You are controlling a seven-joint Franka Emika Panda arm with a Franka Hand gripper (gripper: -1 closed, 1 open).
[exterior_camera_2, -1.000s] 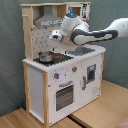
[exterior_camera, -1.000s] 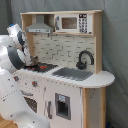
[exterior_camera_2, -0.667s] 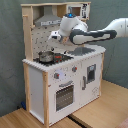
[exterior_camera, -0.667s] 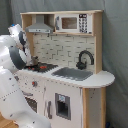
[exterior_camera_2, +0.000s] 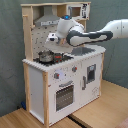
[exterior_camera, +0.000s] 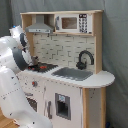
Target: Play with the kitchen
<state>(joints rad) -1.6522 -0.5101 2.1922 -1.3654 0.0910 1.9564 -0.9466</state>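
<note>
The kitchen [exterior_camera: 70, 102] is a tall white toy unit with a light wood frame, seen in both exterior views. It has a hood [exterior_camera: 39, 26], a microwave [exterior_camera: 70, 23], a black faucet [exterior_camera: 85, 59] over a grey sink [exterior_camera: 72, 73], and a black stovetop [exterior_camera_2: 61, 57]. A small metal pot [exterior_camera_2: 45, 56] stands on the stovetop. My gripper [exterior_camera_2: 52, 41] hangs just to the right of the pot, under the hood [exterior_camera_2: 47, 20], apart from the pot. In the first exterior view my white arm [exterior_camera: 14, 57] covers the kitchen's left side.
The oven door [exterior_camera_2: 64, 95] and the knobs [exterior_camera_2: 56, 76] face front in the second exterior view. The kitchen stands on a wooden floor [exterior_camera_2: 100, 112] before a grey curtain [exterior_camera: 117, 45]. My arm [exterior_camera_2: 100, 35] reaches in from the second exterior view's right, above the counter.
My gripper has dipped slightly toward the stovetop. The pot and the kitchen have not moved.
</note>
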